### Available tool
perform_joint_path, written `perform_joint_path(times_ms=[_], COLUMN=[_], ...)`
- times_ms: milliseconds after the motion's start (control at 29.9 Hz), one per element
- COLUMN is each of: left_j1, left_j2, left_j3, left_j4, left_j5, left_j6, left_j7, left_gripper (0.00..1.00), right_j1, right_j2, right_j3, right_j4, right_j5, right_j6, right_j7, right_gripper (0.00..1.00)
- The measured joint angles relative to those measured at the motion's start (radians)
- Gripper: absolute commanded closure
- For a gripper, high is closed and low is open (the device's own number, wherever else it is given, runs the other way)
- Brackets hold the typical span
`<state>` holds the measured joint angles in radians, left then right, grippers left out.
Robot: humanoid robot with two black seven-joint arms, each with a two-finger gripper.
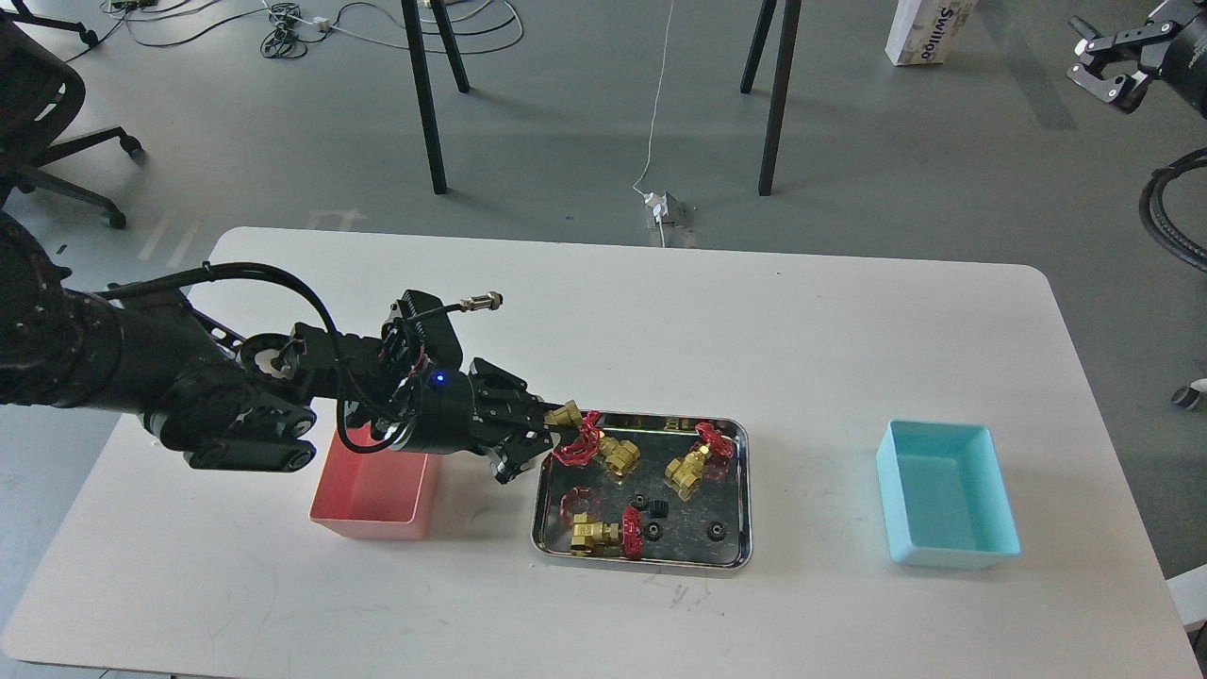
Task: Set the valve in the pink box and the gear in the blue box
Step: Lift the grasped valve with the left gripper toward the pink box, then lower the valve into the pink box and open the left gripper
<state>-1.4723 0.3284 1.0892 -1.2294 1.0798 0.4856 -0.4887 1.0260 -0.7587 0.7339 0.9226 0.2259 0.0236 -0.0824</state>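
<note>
My left gripper [549, 432] is shut on a brass valve [569, 416] with a red handwheel and holds it lifted just above the left end of the steel tray [749, 490]. Three more valves lie in the tray: one [619, 455] beside the held one, one [691, 466] at the back right, one [602, 535] at the front left. Several tiny black gears [642, 501] lie on the tray floor. The pink box [372, 492] stands left of the tray, partly under my left wrist. The blue box [947, 495] stands at the right, empty. My right gripper [1086, 52] is open, high off the table at the top right.
Black table legs [429, 104] and cables lie on the floor beyond the white table [754, 311]. An office chair [57, 141] is at the far left, a cardboard box [919, 33] at the back right. A black hose [1169, 217] hangs at the right edge.
</note>
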Motion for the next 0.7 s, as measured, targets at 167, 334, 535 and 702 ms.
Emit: perform_joint_path(times_ms=[167,334,535,702], left_j1=[-0.022,-0.020,0.035,0.091], left_j2=[0.151,0.300,0.400,0.426], left_j3=[-0.029,-0.064,-0.069,-0.070], left_j4=[-0.043,-0.048,-0.049,-0.037], left_j5=[0.043,0.128,0.256,0.283], left_j6=[0.003,0.003,0.003,0.003], left_j7=[0.000,0.000,0.000,0.000], left_gripper=[0.88,0.88,0.87,0.87], right_j1=[0.030,0.032,0.024,0.019], right_j2=[0.014,0.025,0.035,0.049], right_j3=[-0.008,-0.010,-0.010,-0.011], right_j4=[0.000,0.000,-0.004,-0.004], right_j5=[0.002,0.003,0.003,0.002], right_j6=[-0.019,-0.025,-0.028,-0.034], right_j7=[-0.015,-0.016,-0.016,-0.016], right_gripper=[0.00,0.00,0.00,0.00])
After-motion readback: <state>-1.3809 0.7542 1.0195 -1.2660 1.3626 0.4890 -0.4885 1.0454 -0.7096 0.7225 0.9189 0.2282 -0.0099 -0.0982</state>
